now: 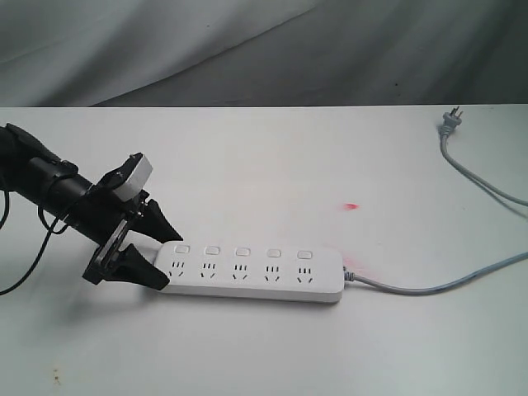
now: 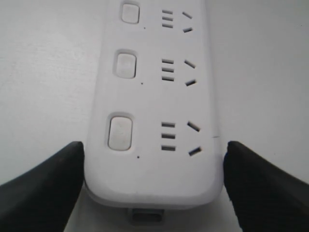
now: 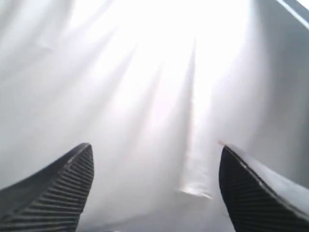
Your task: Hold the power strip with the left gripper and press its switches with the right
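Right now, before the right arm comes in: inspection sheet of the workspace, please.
Surface: white table, flat.
Job's things: power strip lying flat, sockets up; five switches in a row, pressed or not cannot be told.
Clutter: small red mark on the table near the strip's cord end; nothing else seen.
Grippers: left gripper straddles the strip's cordless end, fingers seemingly touching both long sides; right gripper open, empty, facing cloth, absent from the exterior view.
Cables: grey cord leaves the strip's other end; plug lies loose on the table; black cables hang by the left arm.
Surroundings: grey draped cloth behind the table.
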`<state>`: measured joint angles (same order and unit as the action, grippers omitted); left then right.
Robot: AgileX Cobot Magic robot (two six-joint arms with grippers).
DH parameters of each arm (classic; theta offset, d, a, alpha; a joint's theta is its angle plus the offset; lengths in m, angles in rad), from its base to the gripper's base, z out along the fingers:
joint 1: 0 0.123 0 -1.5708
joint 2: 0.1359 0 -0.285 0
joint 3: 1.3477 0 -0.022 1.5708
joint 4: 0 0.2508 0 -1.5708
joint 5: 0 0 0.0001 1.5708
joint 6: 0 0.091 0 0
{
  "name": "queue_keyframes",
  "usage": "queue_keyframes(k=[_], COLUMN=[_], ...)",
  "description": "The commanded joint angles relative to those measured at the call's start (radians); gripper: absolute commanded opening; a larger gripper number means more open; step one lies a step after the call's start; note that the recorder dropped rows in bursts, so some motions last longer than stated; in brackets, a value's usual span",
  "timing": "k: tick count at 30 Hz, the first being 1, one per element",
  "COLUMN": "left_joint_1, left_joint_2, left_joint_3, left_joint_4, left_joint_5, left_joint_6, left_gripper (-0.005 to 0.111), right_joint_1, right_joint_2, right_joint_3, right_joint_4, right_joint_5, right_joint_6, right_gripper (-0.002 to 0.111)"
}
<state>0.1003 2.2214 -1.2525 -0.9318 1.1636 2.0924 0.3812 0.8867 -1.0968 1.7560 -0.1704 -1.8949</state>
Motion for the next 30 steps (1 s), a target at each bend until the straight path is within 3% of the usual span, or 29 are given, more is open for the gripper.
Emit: queue_keyframes(k=[1, 8, 12, 15, 17, 19, 22, 24, 27, 28, 30], left_joint_1=[0.001, 0.001, 0.001, 0.001, 0.001, 0.001, 0.001, 0.001, 0.001, 0.001, 0.001], left_joint_2=[0.014, 0.014, 0.014, 0.014, 0.014, 0.014, 0.014, 0.014, 0.014, 0.014, 0.014], left_joint_3=[0.002, 0.002, 0.002, 0.002, 0.002, 0.002, 0.002, 0.002, 0.002, 0.002, 0.002], left_joint_4=[0.034, 0.034, 0.034, 0.034, 0.034, 0.034, 0.034, 0.034, 0.034, 0.034, 0.034], left_joint_5=[-0.043, -0.043, -0.043, -0.043, -0.043, -0.043, -0.043, -0.043, -0.043, -0.043, -0.043], left_joint_6=[0.001, 0.001, 0.001, 0.001, 0.001, 0.001, 0.001, 0.001, 0.001, 0.001, 0.001], left_gripper=[0.049, 0.049, 0.049, 0.049, 0.049, 0.049, 0.049, 0.049, 0.049, 0.049, 0.049], right_joint_1=[0.004, 0.004, 0.004, 0.004, 0.004, 0.004, 0.004, 0.002, 0.002, 0.002, 0.002], right_joint_2=[-0.01, -0.033, -0.065, -0.12, -0.122, -0.107, -0.092, -0.092, -0.113, -0.113, -0.1], right_joint_3=[0.007, 0.007, 0.059, 0.148, 0.182, 0.187, 0.199, 0.233, 0.294, 0.306, 0.309], right_joint_4=[-0.012, -0.012, -0.012, -0.012, -0.012, -0.012, -0.012, -0.012, -0.012, -0.012, -0.024], right_joint_5=[0.198, 0.0, -0.261, -0.19, -0.08, -0.041, -0.142, -0.215, -0.02, 0.183, 0.393], right_joint_6=[0.136, 0.226, 0.306, 0.808, 0.977, 0.947, 0.674, 0.693, 0.974, 1.061, 1.054], right_gripper=[0.067, 0.067, 0.067, 0.067, 0.067, 0.067, 0.067, 0.067, 0.067, 0.067, 0.067])
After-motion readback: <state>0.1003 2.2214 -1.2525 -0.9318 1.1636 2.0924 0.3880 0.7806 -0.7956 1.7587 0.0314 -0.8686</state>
